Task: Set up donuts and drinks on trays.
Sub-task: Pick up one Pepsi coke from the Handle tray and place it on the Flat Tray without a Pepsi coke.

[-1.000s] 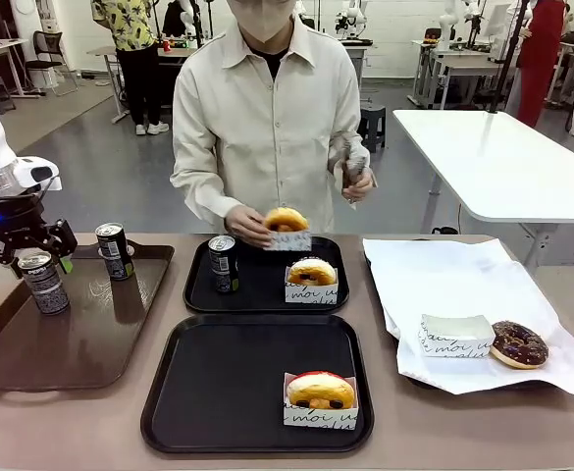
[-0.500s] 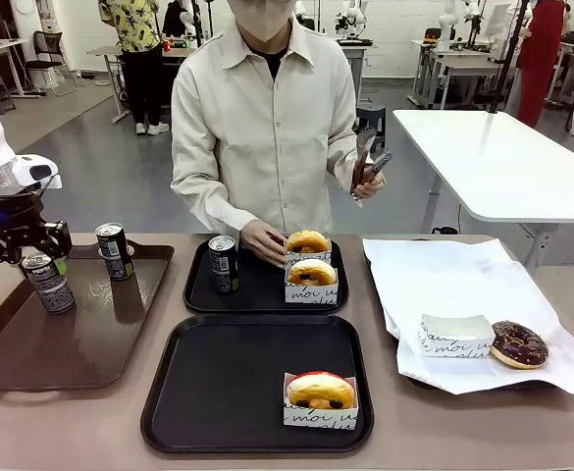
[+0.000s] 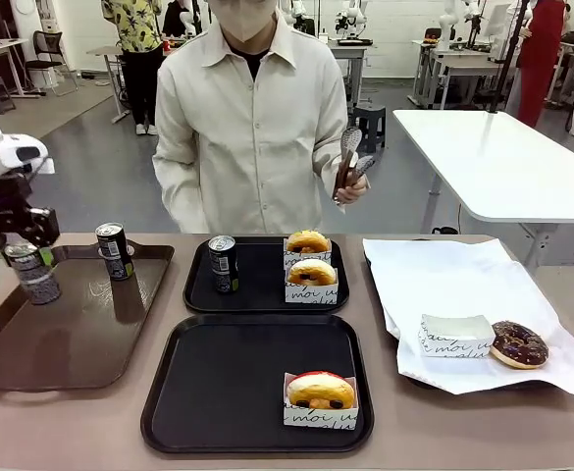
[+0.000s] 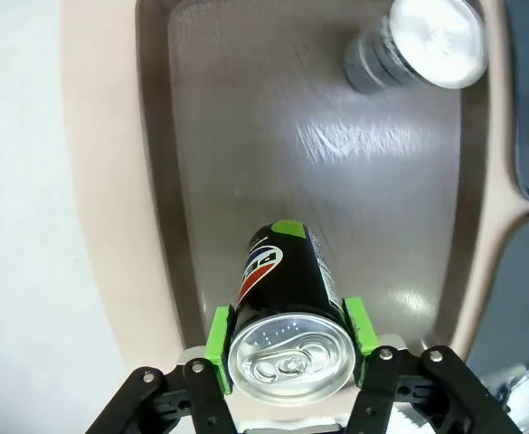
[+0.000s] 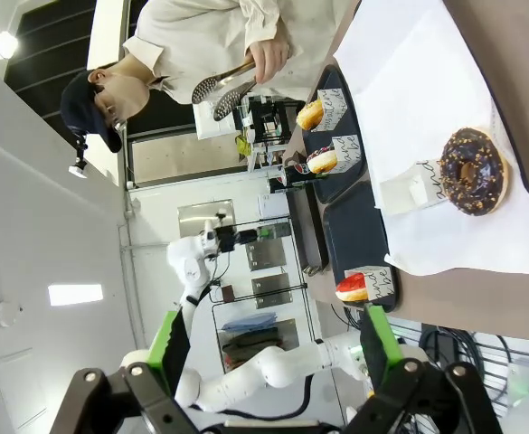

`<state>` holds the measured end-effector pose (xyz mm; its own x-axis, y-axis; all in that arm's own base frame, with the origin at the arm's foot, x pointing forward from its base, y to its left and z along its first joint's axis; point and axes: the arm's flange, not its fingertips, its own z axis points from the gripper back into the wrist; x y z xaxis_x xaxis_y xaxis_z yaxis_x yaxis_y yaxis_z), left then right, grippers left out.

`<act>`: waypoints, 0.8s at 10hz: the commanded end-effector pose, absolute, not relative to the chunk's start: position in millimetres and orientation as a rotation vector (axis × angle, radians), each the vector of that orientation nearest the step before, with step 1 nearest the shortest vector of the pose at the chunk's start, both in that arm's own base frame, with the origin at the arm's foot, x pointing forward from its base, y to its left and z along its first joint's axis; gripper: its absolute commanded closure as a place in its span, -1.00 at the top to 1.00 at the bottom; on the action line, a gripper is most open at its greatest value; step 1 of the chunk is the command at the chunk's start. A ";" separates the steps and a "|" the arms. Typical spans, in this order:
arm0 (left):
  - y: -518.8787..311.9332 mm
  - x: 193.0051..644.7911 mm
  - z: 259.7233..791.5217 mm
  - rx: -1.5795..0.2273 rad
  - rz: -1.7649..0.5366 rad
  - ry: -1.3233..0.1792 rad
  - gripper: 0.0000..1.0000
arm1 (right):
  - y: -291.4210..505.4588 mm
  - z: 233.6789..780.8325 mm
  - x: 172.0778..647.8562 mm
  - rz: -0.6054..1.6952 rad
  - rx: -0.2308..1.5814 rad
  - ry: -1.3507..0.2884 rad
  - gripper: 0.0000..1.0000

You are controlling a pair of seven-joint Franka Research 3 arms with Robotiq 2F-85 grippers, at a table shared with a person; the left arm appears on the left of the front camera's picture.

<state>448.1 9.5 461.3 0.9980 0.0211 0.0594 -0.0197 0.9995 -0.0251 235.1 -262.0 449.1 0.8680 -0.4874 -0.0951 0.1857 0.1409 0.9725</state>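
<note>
Using the near black tray point(image 3: 169, 392) as the reference for everything. Got a red-iced donut point(image 3: 321, 391) in its sleeve in that tray's front right corner. Just behind it: the far black tray point(image 3: 267, 299) with a dark can point(image 3: 223, 263) and two sleeved donuts, rear donut point(image 3: 308, 241) and front donut point(image 3: 312, 272). Off to its left: a brown tray point(image 3: 90, 363), one loose can point(image 3: 115, 251) upright on it, plus the left gripper point(image 4: 287, 336) pinching a second can point(image 3: 33, 275) by the top, green pads point(image 4: 217, 348) flush on both sides. Can't tell about contact with the brown tray's floor, resting or hanging clear. Off to its right: white paper point(image 3: 443, 285) with a chocolate donut point(image 3: 519, 343) beside a white sleeve point(image 3: 455, 336). Right gripper point(image 5: 273, 339) spread wide, nothing between the fingers. Way beyond its far side: a person's hand point(image 3: 350, 188) gripping tongs point(image 3: 350, 147).
</note>
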 end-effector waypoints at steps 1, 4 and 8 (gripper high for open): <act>-1.1 388.1 522.4 -0.009 -0.044 -0.050 -1.00 | -261.7 449.5 234.7 -0.493 1.355 -0.267 1.00; -1.7 356.3 544.7 -0.039 -0.071 -0.045 -1.00 | -261.7 449.5 234.7 -0.493 1.355 -0.267 1.00; -4.1 346.9 555.8 -0.021 -0.035 -0.030 -1.00 | -261.7 449.5 234.7 -0.493 1.355 -0.267 1.00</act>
<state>351.6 1.3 549.5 0.9990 -0.0213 0.0404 0.0229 0.9989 -0.0417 234.9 -262.1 449.1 0.8678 -0.4877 -0.0949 0.1855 0.1408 0.9725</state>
